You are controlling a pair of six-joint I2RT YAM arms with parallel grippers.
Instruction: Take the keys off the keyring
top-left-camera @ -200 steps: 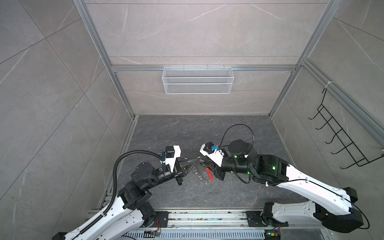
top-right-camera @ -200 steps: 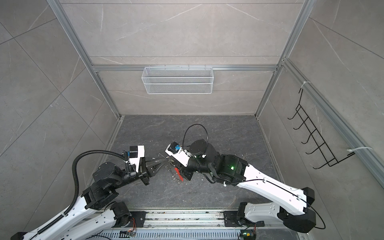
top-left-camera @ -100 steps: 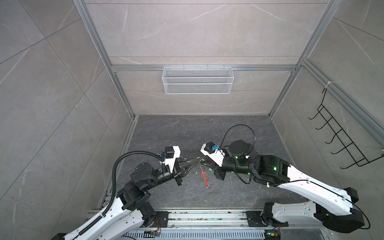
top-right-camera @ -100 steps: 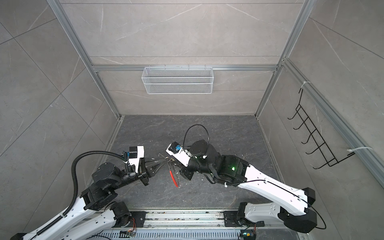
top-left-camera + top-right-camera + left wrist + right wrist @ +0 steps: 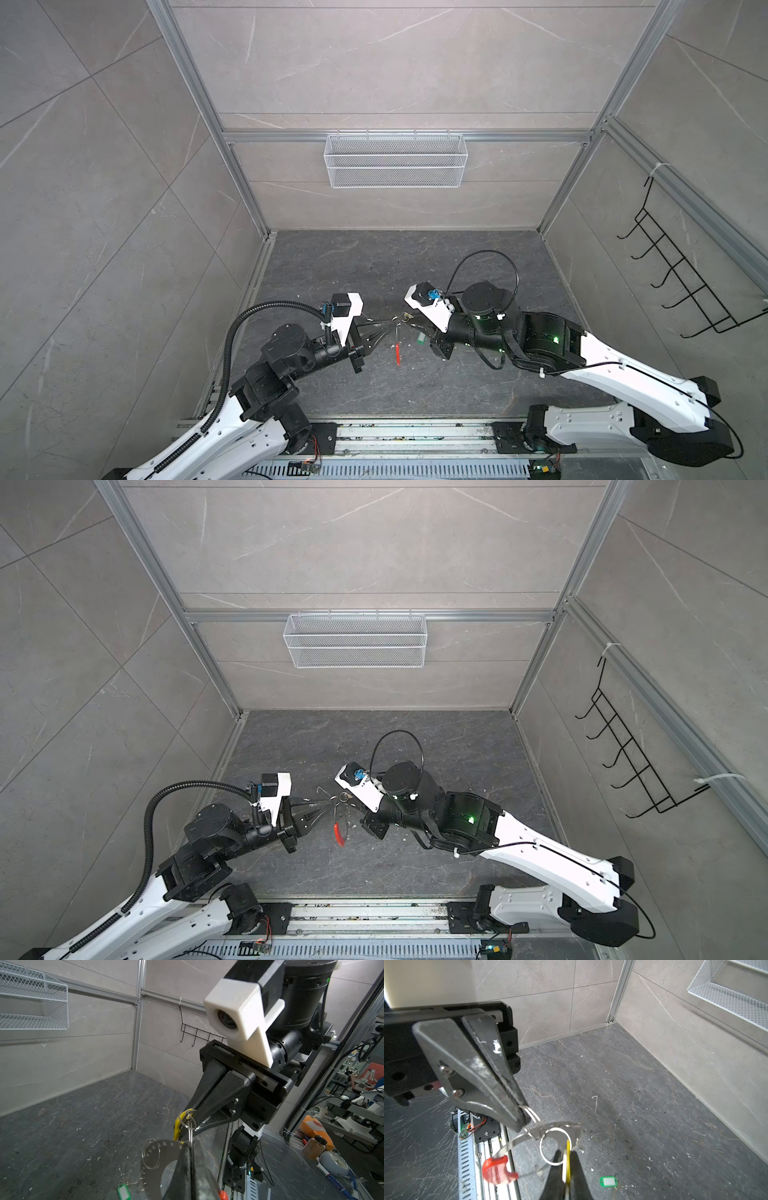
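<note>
The keyring, a thin metal band (image 5: 512,1145) with a red sleeve (image 5: 496,1169), hangs in the air between my two grippers. My left gripper (image 5: 522,1119) is shut on a small metal ring (image 5: 532,1114) linked to that band. My right gripper (image 5: 567,1155) is shut on the yellow key tag (image 5: 568,1159), whose own ring (image 5: 544,1157) meets the band. In the left wrist view the left gripper (image 5: 190,1146) faces the right gripper (image 5: 186,1124) and the yellow tag (image 5: 177,1126). The green key tag (image 5: 608,1181) lies loose on the floor. In a top view the red sleeve (image 5: 398,353) dangles below the two gripper tips.
A white wire basket (image 5: 395,160) hangs on the back wall and a black hook rack (image 5: 685,282) on the right wall. The dark stone floor (image 5: 374,266) carries small white flecks. A rail (image 5: 415,434) runs along the front edge.
The right gripper has shut on the yellow tag. The red sleeve has swung left and now hangs straight down between the grippers. The left arm has held still.
</note>
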